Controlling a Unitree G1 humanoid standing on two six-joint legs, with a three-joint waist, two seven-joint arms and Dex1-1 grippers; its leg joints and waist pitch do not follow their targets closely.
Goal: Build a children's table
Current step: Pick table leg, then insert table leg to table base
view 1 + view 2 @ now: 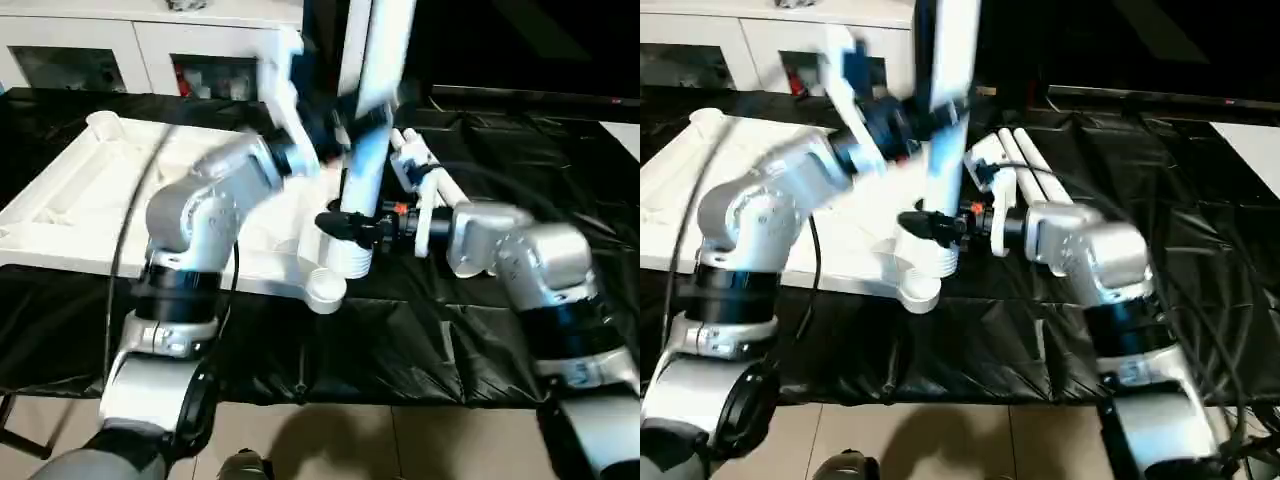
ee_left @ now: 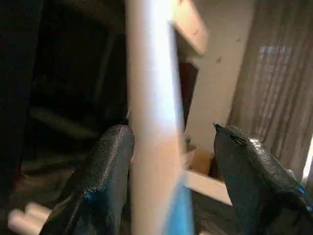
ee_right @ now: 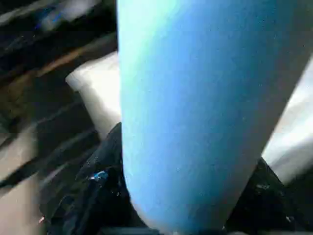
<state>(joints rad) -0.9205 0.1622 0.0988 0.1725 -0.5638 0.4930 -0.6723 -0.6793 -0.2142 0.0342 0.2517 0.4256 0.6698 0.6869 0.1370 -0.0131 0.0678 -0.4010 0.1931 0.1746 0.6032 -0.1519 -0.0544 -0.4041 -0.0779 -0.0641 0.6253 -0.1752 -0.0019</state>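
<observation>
The white tabletop lies upside down on the left, ribbed side up. One white leg stands upright, its lower end at the near corner socket. My right gripper is shut on this leg just above the socket; in the right wrist view the leg lies between the black fingers. Higher up, my left gripper is open around the same leg. In the left wrist view one finger touches the leg and the other stands apart.
Spare white legs lie on the black sheet behind my right forearm. A white cabinet with glass doors stands at the back left. Tiled floor shows below the sheet's front edge.
</observation>
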